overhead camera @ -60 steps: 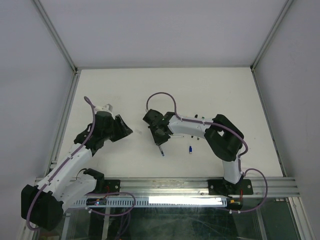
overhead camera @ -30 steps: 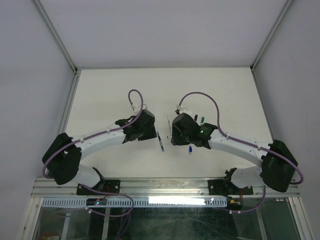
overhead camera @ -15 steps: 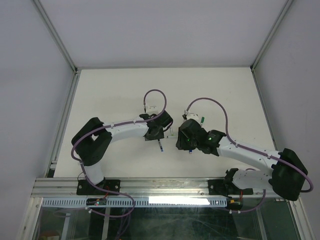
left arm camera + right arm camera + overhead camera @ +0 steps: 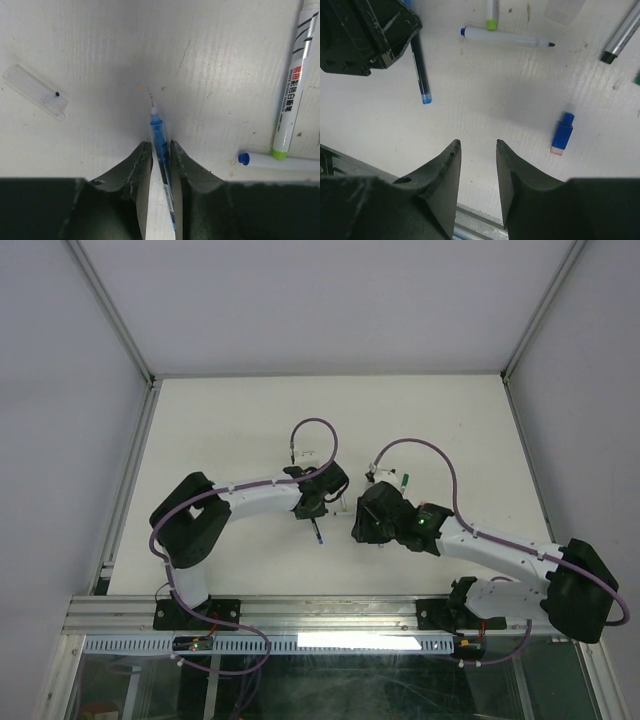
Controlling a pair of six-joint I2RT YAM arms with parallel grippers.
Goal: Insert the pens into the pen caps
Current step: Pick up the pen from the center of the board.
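Note:
A blue pen lies on the white table, white tip pointing away, and my left gripper is closing on its barrel. From the right wrist, the same blue pen sticks out below the left gripper. My right gripper hangs open over bare table with nothing between its fingers. A blue pen cap lies to its right. A white pen with a blue end and a green-ended pen lie further off. From above, the left gripper and right gripper nearly meet.
A clear plastic piece lies left of the left gripper. A grey-barrelled pen with a dark end sits at the far right. A metal rail runs along the table's near edge. Grey walls enclose the table on three sides.
The left arm swung in toward the table's middle. The left jaws have narrowed onto the blue pen. The right gripper moved right, toward the blue cap.

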